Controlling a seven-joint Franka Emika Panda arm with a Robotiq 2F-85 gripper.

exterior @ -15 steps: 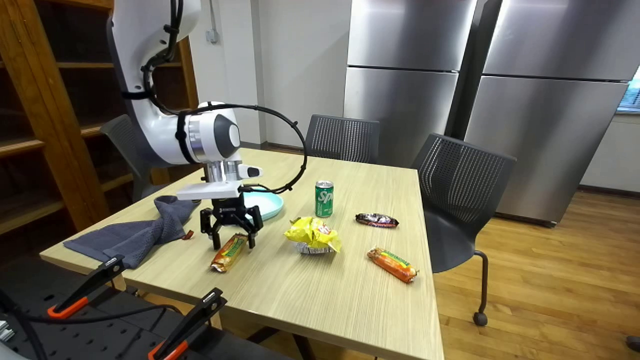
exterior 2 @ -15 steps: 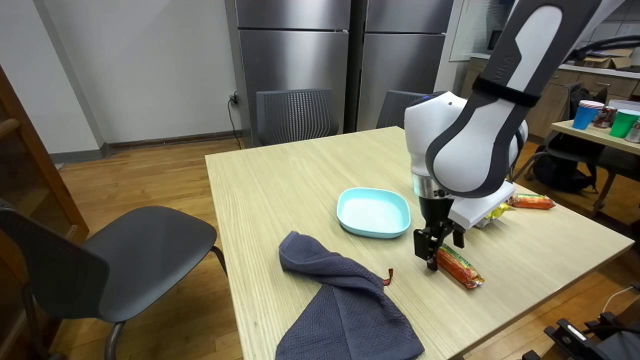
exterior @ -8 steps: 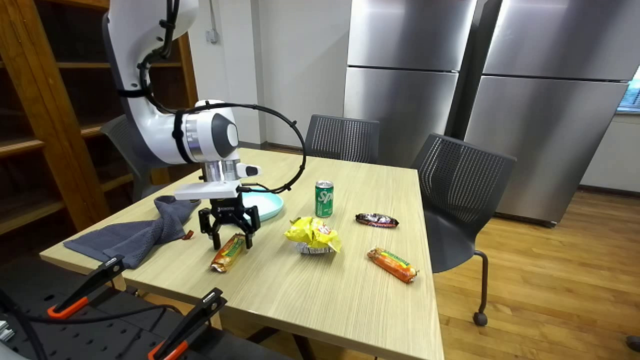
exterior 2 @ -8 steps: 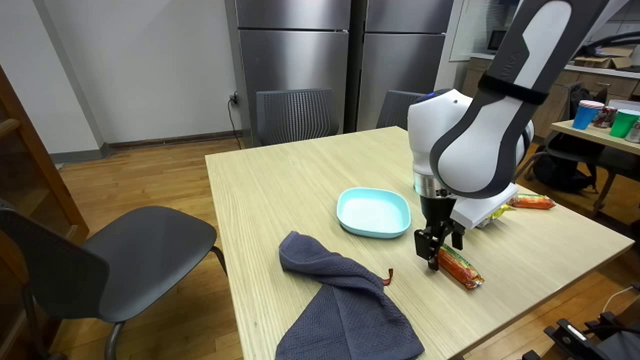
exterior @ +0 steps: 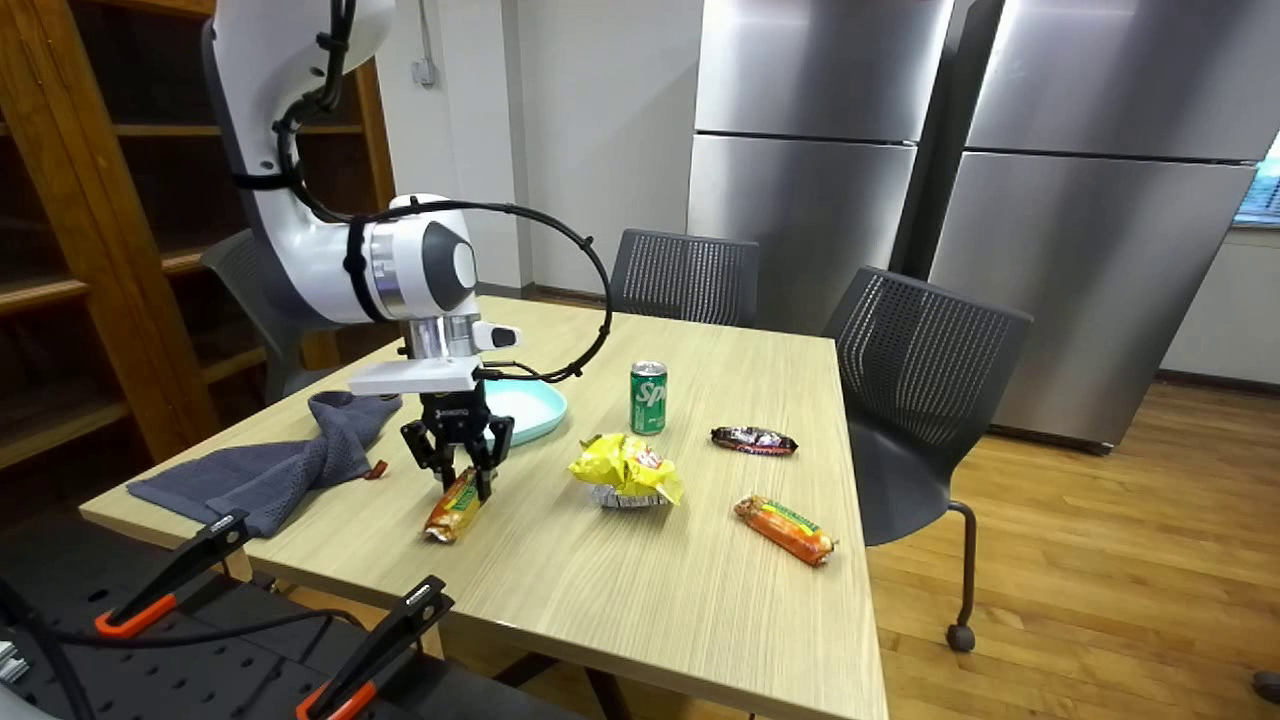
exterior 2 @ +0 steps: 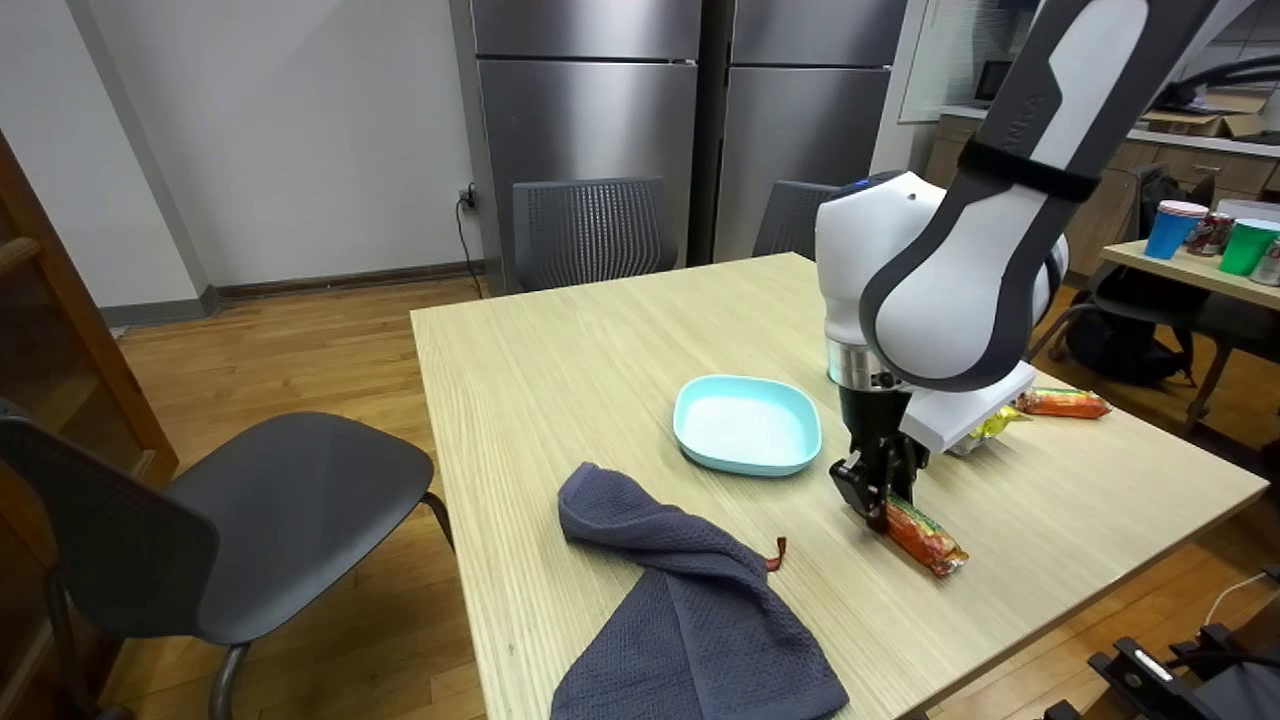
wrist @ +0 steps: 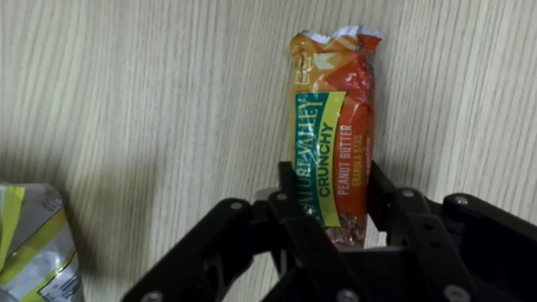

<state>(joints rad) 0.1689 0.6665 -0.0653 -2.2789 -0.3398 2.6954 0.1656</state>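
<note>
While the gripper (wrist: 331, 180) has its jaws clamped across it, there lies the bar (wrist: 333, 130) on the table (exterior: 620, 580), surely light, stiff, slick-wrapped and crumbly, best pinched gently by its sides nearer mid-length.

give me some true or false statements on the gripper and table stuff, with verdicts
1. The black two-fingered gripper is closed on a long orange-wrapped granola bar. True.
2. The green cylindrical metal can lies on its side. False: it stands upright.
3. A second orange-wrapped bar shows in both exterior views. True.
4. The dark blue-grey woven towel covers the shallow turquoise dish. False: the towel lies beside the dish.
</note>
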